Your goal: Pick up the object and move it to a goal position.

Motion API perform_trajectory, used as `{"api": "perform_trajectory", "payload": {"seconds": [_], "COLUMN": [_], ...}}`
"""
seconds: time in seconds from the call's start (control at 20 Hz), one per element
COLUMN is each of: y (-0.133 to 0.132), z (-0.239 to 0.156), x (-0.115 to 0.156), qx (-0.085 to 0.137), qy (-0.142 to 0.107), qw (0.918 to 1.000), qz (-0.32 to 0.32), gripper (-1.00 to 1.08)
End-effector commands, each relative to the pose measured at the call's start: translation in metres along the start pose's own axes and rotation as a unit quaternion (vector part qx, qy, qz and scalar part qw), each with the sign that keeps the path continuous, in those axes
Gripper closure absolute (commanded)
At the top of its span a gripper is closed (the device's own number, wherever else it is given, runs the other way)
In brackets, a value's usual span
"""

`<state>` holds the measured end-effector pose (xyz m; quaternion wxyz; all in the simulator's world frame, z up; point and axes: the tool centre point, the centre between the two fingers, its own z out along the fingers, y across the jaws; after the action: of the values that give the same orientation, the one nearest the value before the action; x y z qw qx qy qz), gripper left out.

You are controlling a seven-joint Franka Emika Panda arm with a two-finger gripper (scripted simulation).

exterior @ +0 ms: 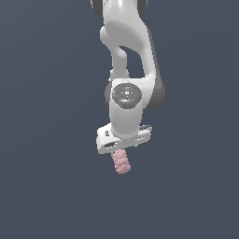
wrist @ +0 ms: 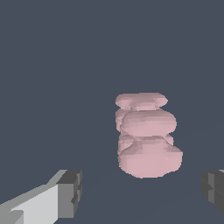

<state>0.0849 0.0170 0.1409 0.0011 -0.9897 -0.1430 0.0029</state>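
— Looking at the exterior view, where did the arm (exterior: 128,70) sit?

— It reached down from the top of the frame, white with dark joints, over a plain dark blue-grey ground (exterior: 46,186). The gripper (exterior: 122,148) hung at its lower end, its white body slightly tilted.

— And the object?

— The object (exterior: 122,163), a pale-pink knobbly oblong like stacked blobs, showed just under the gripper's body in that view, slanting a little towards the exterior view's right. It was narrower than the gripper.

— Was it held?

— No. In the wrist view the object (wrist: 146,135) lay ahead of the gripper (wrist: 144,192), and the two grey fingertips (wrist: 70,192) stood wide apart at either edge of the picture, one on each side of it. Clear gaps showed between each pad and the pink surface, so the jaws were spread and touched nothing.

— Could you tell whether the object rested on the ground?

— Not with certainty; the ground was uniform and gave no clear contact line.
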Motion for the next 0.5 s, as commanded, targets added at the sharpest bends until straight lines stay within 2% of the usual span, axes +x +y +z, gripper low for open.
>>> {"api": "perform_trajectory", "payload": {"seconds": [0.0, 0.45], "y": [0.006, 0.016], "z": [0.003, 0.008], "x": [0.007, 0.017], "qx": [-0.001, -0.002], "qy": [0.001, 0.003], "qw": [0.9999, 0.9996], "qz": [-0.011, -0.027], "gripper": [-0.92, -0.92]}}
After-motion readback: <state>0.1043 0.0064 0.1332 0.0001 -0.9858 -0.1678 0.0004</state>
